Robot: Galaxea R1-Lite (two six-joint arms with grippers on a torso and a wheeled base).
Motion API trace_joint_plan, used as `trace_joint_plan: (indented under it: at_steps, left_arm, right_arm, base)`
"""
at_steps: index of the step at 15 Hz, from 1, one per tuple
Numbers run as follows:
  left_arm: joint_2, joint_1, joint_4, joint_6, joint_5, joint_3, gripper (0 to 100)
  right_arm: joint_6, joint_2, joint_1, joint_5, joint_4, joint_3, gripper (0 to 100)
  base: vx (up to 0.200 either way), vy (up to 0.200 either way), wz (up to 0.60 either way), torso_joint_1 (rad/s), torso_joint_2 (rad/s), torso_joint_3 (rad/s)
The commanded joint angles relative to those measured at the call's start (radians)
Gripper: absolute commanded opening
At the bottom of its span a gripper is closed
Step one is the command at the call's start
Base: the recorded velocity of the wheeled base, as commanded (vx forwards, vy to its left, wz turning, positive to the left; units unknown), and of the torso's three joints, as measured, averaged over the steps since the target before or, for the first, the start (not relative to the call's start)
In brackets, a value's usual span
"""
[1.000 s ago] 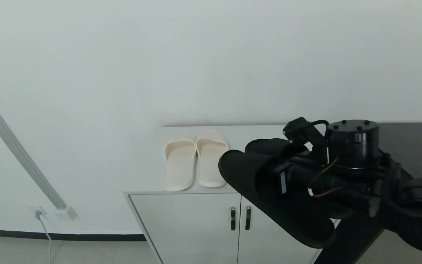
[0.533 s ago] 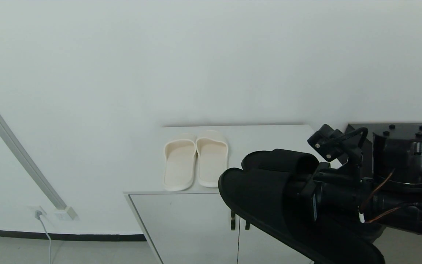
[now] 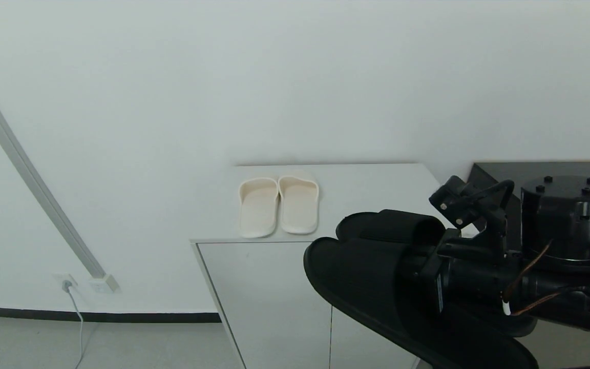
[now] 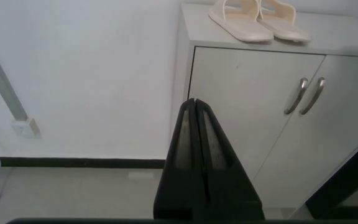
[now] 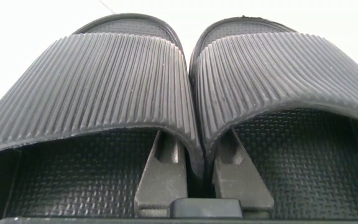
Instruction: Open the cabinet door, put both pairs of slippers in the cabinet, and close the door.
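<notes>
As the right gripper (image 5: pixel 196 149), clamped on the black slippers (image 3: pixel 372 266), backs off the cabinet (image 3: pixel 366 189) | doors (image 3: pixel 269 297) ahead stay shut | left gripper (image 4: pixel 195 109) closed, empty, should open them.

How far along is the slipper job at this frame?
Done: nothing yet; the white two-door cabinet is shut. In hand: the right gripper holds the black ribbed slippers by their straps. Remaining: open a door, stow them and the cream slippers lying on the cabinet top, close it. The left gripper is shut and empty.
</notes>
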State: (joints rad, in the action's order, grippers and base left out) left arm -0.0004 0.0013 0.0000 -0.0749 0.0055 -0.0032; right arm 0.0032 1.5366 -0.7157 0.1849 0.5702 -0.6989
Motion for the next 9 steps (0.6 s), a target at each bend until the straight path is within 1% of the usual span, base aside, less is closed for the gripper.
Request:
trace_joint_plan:
  at_steps: [1,9]
  left_arm:
    - [0.000,0.000,0.000,0.000,0.001,0.000,0]
    - [0.000,0.000,0.000,-0.002,0.001,0.000,0]
  right_arm:
    - [0.000,0.011,-0.002,0.001,0.002,0.004,0]
    - [-0.003,0.019,-0.005,-0.002,0.003,0.009,0]
  base:
    - [0.000,0.000,0.00,0.000,0.00,0.000]
    - [0.000,0.000,0.00,0.000,0.00,0.000]
